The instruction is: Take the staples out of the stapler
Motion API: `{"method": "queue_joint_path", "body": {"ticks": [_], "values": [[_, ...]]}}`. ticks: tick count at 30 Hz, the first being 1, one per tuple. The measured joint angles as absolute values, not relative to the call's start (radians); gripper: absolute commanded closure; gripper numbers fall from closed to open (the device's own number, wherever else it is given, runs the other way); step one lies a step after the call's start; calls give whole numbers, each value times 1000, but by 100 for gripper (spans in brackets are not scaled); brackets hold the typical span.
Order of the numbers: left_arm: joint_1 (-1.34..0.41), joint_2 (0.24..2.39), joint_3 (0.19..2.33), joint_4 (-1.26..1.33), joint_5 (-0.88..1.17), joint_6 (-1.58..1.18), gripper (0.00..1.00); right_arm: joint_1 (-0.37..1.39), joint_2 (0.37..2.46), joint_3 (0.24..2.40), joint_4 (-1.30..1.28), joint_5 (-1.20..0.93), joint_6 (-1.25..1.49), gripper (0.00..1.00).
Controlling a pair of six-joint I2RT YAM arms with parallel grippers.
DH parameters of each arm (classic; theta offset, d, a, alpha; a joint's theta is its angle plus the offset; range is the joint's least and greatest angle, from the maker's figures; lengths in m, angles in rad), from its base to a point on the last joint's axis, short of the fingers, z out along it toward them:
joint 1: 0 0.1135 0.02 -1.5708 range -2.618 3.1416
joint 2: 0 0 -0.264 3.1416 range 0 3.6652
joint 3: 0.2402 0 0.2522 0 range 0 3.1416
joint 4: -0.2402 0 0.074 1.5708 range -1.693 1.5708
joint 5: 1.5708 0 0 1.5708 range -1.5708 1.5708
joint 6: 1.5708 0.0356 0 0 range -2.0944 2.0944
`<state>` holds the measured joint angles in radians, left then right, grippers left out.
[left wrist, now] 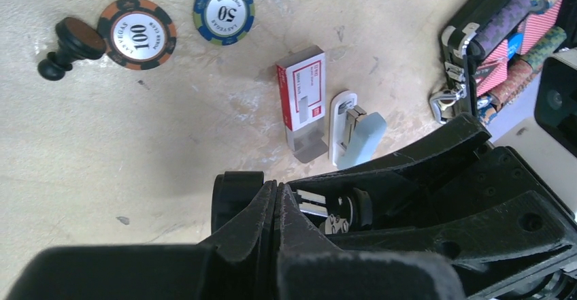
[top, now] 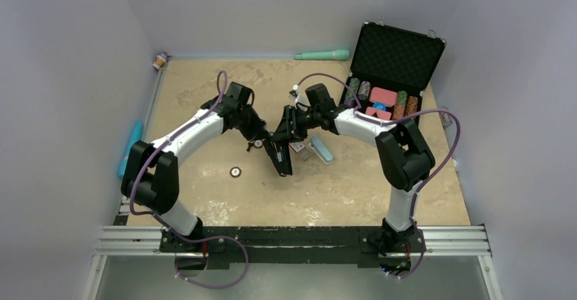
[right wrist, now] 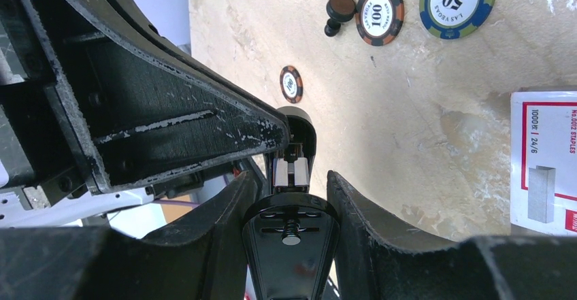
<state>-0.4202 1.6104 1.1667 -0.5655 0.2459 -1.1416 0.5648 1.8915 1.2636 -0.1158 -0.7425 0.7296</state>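
The black stapler (top: 279, 152) is held above the table's middle, between both grippers. My right gripper (right wrist: 291, 235) is shut on the stapler's black base (right wrist: 292, 252), one finger on each side. A silvery metal part (right wrist: 291, 174) shows in its channel, also in the left wrist view (left wrist: 314, 205); I cannot tell whether it is the staples. My left gripper (left wrist: 277, 208) is shut, fingers pressed together beside the stapler's rounded nose (left wrist: 235, 190). Nothing shows between them.
Below lie a red-and-white staple box (left wrist: 301, 96), a light-blue stapler (left wrist: 355, 137), poker chips (left wrist: 136, 33) (left wrist: 223, 11) and a black knob (left wrist: 68, 45). One chip (top: 235, 172) lies apart. An open black case (top: 391, 69) of chips stands back right.
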Motion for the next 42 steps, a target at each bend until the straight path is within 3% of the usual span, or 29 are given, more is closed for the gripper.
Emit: {"method": "queue_joint_path", "body": {"ticks": [16, 24, 31, 42], "values": [[-418, 1610, 1163, -607, 216, -1132, 100, 556, 1884, 1234, -88, -743, 745, 100], [-388, 1563, 1006, -582, 215, -1114, 100, 500, 1863, 1219, -92, -741, 767, 100], [-388, 1486, 920, -633, 200, -1090, 100, 478, 1853, 1332, -266, -616, 710, 100], [-388, 1483, 920, -638, 198, -1080, 100, 514, 1848, 1369, -305, -598, 680, 100]]}}
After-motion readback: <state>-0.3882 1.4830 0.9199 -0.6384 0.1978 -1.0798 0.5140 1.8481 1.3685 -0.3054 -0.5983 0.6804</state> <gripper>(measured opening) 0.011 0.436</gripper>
